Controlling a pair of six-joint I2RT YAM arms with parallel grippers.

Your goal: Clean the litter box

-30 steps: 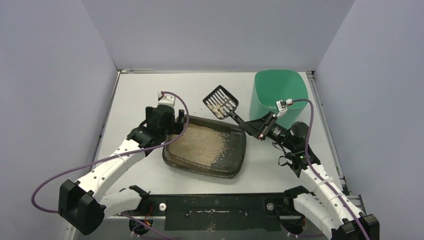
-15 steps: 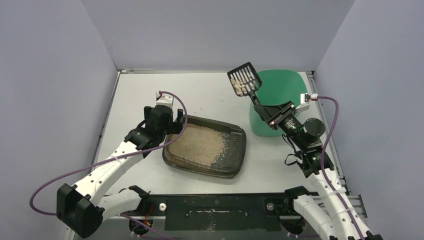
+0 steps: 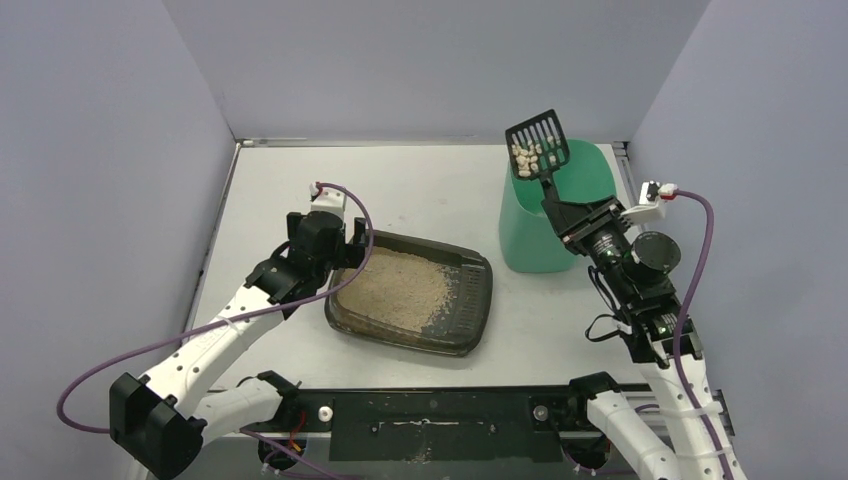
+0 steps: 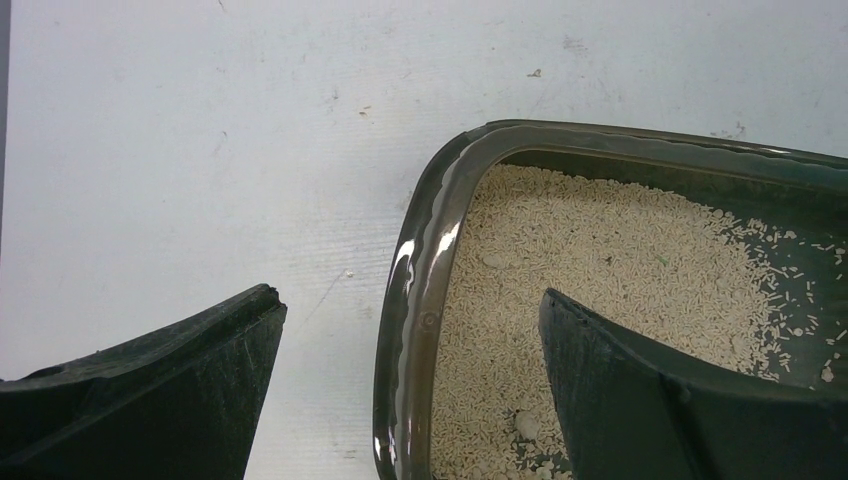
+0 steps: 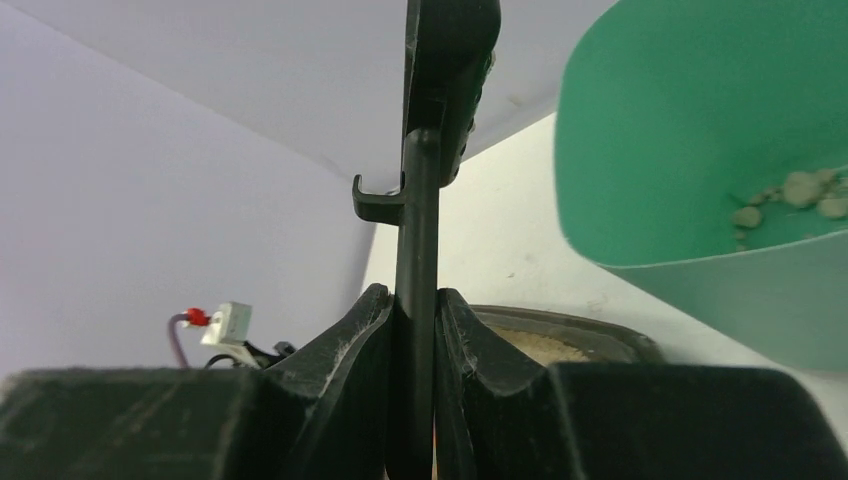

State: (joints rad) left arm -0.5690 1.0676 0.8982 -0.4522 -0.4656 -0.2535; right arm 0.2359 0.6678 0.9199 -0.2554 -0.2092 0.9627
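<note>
The litter box (image 3: 478, 300) sits toward the near edge of the tabletop (image 3: 420, 190), a little left of its middle. Its beige granules (image 3: 395, 285) are heaped to the left, and the dark floor shows bare along the box's right side.

In the left wrist view we see a few larger lumps (image 4: 520, 425) among the granules near the box's far-left corner, so by our reading the sifting is not finished.

The left fingers (image 4: 200, 380) stand spread to their widest astride that corner's rim, one over the bare tabletop and one over the litter, with nothing held. We cannot tell whether either touches the plastic.

Well apart, toward the far right corner of the tabletop, the right fingers (image 5: 340, 350) are clamped tight on the handle of the black slotted scoop (image 3: 537, 148). It is raised above the far rim of the mint-green bin (image 3: 525, 240).

Pale clumps (image 3: 524, 155) lie on the scoop's blade, not yet tipped out. Through the right wrist view we make out several similar clumps (image 5: 800, 190) already resting inside the bin, which suggests at least one load has gone in.

We judge the job to be part done. This scoopful has to be dumped, the lumps left in the box call for more passes, and the litter remains piled to one side, not levelled.
</note>
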